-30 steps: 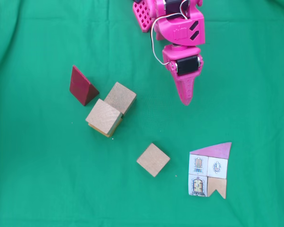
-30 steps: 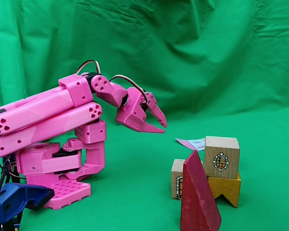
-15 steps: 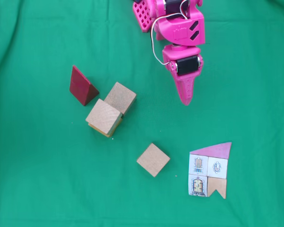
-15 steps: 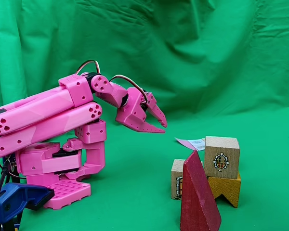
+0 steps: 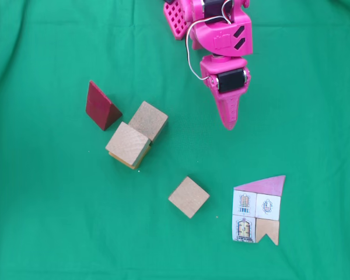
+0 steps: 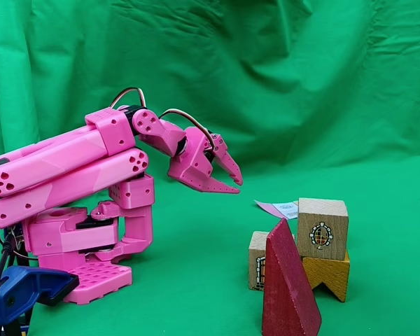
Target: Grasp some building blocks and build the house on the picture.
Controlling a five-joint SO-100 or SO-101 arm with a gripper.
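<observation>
Jaws of the pink gripper were pressed together, holding nothing, above the green tabletop. Wooden cubes and red wedge lay at nine o'clock of them, the paper house picture at five o'clock.

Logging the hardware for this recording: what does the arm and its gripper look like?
The arm is all bright pink printed plastic, blocky links with small round holes, on a pink grid-patterned base. Black servo motors sit at the joints, and thin white and dark cables loop over the wrist. The gripper has tapered, pointed pink fingers with a serrated edge.
</observation>
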